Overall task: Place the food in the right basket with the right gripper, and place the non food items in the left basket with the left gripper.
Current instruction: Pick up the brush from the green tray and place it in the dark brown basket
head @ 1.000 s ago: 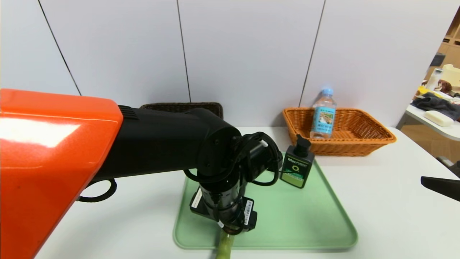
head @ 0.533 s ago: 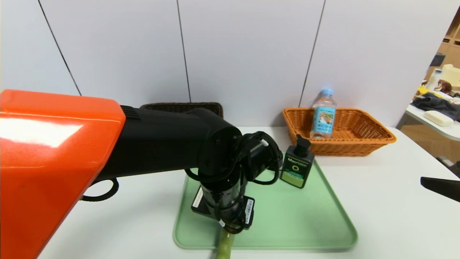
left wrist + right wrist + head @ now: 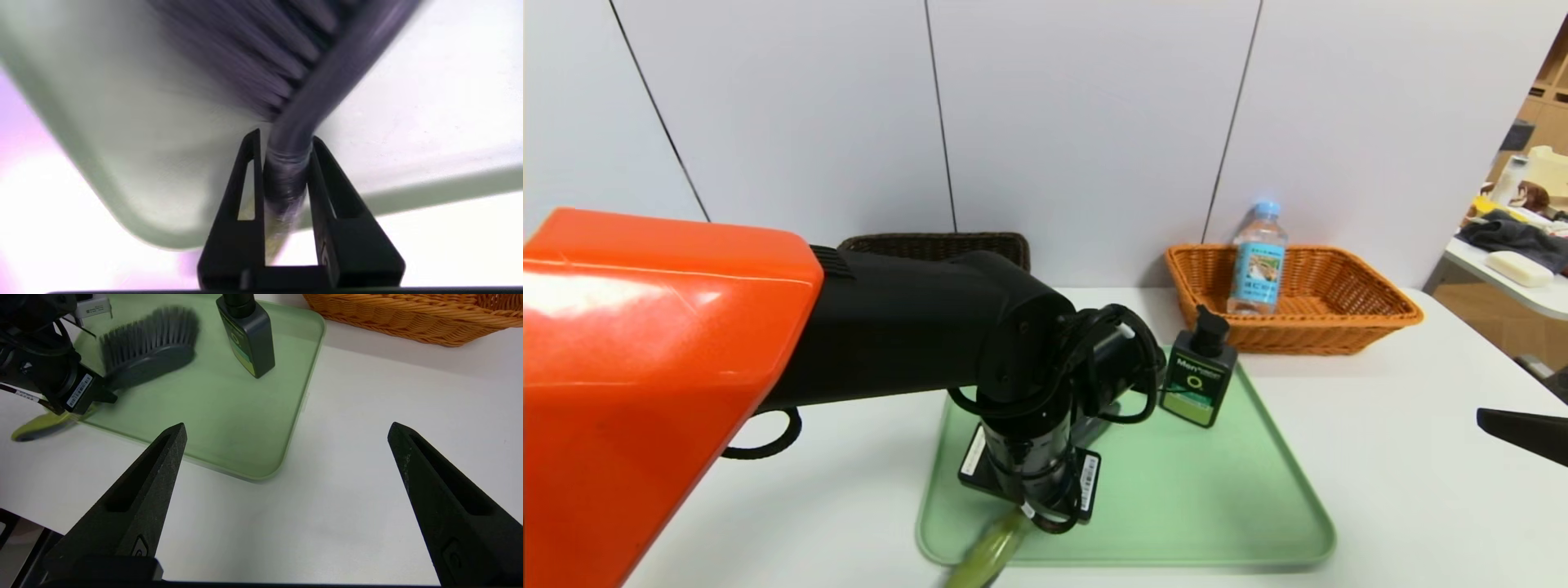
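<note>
Since the earlier frame, scrub brush [image 3: 143, 355] handle swings from 6 toward 7 o'clock off the green tray [image 3: 1217, 523]. Left gripper [image 3: 284, 163] jaws now pinch the brush neck. Right gripper [image 3: 286, 457] jaws wide apart, holding nothing, at 3 o'clock over the counter [image 3: 1421, 457]. Water bottle [image 3: 1258, 257] upright in orange basket [image 3: 1380, 314]; pump bottle [image 3: 1199, 376] on tray.

Bearing on the white table [image 3: 1380, 457]: a green tray [image 3: 1217, 523] lying near and central, an orange basket [image 3: 1372, 314] sitting far right, a dark basket [image 3: 931, 242] sitting far left.
</note>
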